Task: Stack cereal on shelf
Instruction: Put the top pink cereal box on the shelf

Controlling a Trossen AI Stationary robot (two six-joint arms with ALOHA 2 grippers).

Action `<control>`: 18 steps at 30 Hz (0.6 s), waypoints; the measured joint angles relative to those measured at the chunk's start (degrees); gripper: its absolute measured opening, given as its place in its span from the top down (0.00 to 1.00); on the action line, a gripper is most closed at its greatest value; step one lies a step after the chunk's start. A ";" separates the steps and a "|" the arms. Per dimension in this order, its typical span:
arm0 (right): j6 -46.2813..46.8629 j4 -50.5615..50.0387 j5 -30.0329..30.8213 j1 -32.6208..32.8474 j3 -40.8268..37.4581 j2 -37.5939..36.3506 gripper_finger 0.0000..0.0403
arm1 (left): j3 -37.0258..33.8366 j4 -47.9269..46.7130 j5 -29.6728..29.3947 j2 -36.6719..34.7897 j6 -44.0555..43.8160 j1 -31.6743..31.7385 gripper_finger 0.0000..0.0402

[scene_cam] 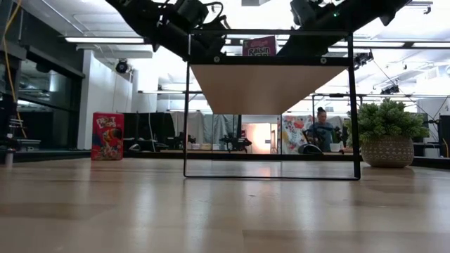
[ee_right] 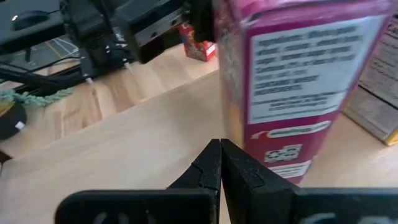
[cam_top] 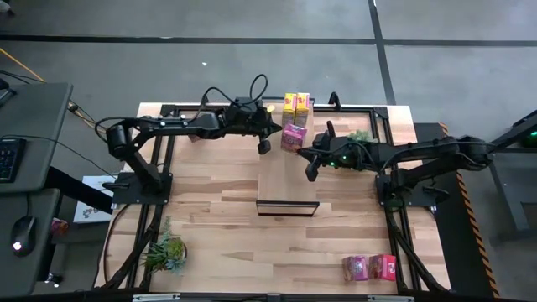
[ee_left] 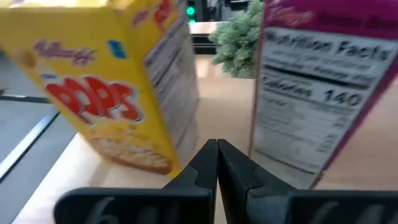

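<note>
On the shelf (cam_top: 285, 180), toward twelve o'clock on the tabletop (cam_top: 218, 226), stand three cereal boxes: two yellow (cam_top: 295, 106) at its far end and one magenta (cam_top: 294, 137) just in front. Two more boxes (cam_top: 369, 268), magenta and red, lie at five o'clock on the tabletop. The left pincer (cam_top: 263, 146) at ten o'clock of the magenta box and the right pincer (cam_top: 311, 172) at four o'clock are both clenched on nothing.
</note>
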 joint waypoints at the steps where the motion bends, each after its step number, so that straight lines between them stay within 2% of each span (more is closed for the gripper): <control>1: -0.12 -0.08 0.28 -0.08 0.00 -0.01 1.00 | 0.00 0.00 0.50 0.00 -0.04 -0.17 1.00; 9: -0.36 -1.25 5.51 -1.33 0.02 -0.01 1.00 | 0.00 -0.33 1.38 0.00 -0.59 -2.63 1.00; 18: -1.41 -2.45 5.54 -3.08 0.04 -1.44 1.00 | 0.00 0.82 1.41 -0.02 -1.03 -6.42 1.00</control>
